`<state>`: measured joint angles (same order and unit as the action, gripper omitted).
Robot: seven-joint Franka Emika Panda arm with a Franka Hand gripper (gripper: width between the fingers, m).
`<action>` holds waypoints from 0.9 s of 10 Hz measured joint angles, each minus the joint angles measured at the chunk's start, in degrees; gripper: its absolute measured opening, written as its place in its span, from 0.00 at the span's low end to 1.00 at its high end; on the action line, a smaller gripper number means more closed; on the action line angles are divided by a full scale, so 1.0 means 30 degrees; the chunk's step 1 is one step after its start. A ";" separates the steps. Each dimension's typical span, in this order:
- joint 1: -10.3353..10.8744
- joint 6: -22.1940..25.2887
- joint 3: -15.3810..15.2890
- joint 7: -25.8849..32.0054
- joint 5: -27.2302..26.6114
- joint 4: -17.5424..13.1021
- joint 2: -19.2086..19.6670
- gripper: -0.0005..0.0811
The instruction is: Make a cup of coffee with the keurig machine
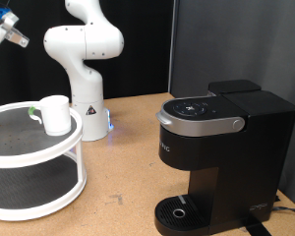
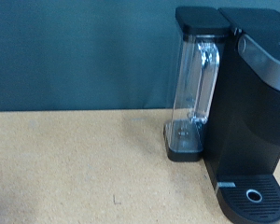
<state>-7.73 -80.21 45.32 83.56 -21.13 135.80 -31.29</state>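
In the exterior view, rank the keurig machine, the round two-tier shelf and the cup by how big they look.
1. keurig machine; it also sits nearer the camera.
2. round two-tier shelf, cut off by the frame's edge, so nearly level.
3. cup, clearly smallest.

the cup (image 1: 55, 113) stands on the top tier of a rack (image 1: 29, 147) at the exterior view's left; the keurig machine (image 1: 221, 157) on the table (image 1: 123, 187) at its right.
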 joint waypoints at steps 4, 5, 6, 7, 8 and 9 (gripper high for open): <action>0.0000 -0.1729 0.0004 0.1175 0.0401 0.0901 0.0814 0.01; 0.0001 -0.2242 0.0004 0.1370 0.0402 0.1188 0.1034 0.01; 0.0001 -0.2810 0.0004 0.1625 0.0408 0.1501 0.1262 0.01; 0.0001 -0.3496 0.0003 0.1913 0.0412 0.1833 0.1529 0.01; 0.0000 -0.4066 0.0003 0.2157 0.0414 0.2133 0.1763 0.01; 0.0000 -0.4559 0.0003 0.2443 0.0414 0.2369 0.1992 0.01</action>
<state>-7.73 -93.89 45.33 90.89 -19.89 142.90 -25.31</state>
